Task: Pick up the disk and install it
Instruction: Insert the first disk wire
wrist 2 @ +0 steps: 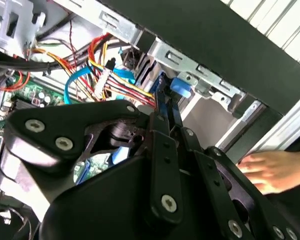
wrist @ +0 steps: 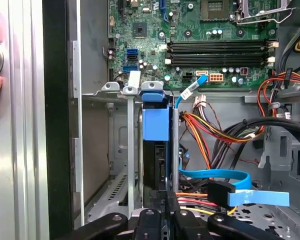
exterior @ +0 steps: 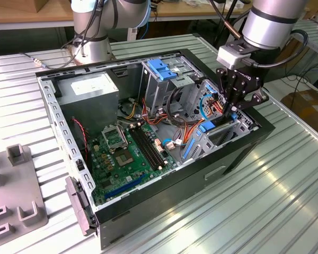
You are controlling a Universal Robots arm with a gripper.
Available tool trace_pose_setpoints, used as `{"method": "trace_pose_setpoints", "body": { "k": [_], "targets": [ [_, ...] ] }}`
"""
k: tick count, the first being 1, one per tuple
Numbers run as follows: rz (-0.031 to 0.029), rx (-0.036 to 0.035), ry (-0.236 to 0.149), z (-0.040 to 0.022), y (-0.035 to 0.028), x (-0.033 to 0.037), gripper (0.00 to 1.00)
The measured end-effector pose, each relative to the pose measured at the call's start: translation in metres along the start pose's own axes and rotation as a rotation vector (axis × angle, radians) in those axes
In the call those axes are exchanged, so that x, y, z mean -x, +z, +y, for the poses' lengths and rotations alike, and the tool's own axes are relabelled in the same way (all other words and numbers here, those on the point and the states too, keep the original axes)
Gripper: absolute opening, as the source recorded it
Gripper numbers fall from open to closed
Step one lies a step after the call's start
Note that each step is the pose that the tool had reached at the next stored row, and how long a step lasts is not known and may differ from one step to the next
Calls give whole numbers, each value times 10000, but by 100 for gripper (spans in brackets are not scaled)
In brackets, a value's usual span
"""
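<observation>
The disk point(wrist: 155, 165) stands on edge in the metal drive bay point(wrist: 117, 150) at the front corner of the open computer case point(exterior: 148, 196). Its dark body sits between the bay's rails, and its blue plastic rail point(wrist: 155, 122) is at the end towards the motherboard. In the exterior view the blue of the disk point(exterior: 206, 126) shows just below my gripper point(exterior: 229, 114), which reaches down into the bay. In both wrist views my gripper point(wrist: 167, 200) point(wrist 2: 165, 102) has its fingers drawn together at the disk's near edge. The contact itself is hidden.
Orange, red and blue cables point(wrist: 210, 130) run close beside the bay. The motherboard point(exterior: 122, 153), a grey power-supply box point(exterior: 87, 90) and a metal cage with a blue top point(exterior: 161, 69) fill the case. A person's hand point(wrist 2: 270, 170) rests at the table's edge. A grey fixture point(exterior: 16, 201) lies at the exterior view's left.
</observation>
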State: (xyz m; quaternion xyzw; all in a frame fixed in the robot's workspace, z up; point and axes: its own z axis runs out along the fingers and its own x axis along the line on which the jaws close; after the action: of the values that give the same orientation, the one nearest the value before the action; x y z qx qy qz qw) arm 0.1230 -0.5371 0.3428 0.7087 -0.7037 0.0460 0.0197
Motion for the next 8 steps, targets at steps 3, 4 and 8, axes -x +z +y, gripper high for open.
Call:
{"method": "trace_pose_setpoints", "body": {
  "k": [3,4,8],
  "targets": [
    [-16,1,1,0,-10,-1,16],
    [-19,6,0,-1,-38,-4,16],
    [-10,18,2,-3,-74,-7,16]
  ]
}}
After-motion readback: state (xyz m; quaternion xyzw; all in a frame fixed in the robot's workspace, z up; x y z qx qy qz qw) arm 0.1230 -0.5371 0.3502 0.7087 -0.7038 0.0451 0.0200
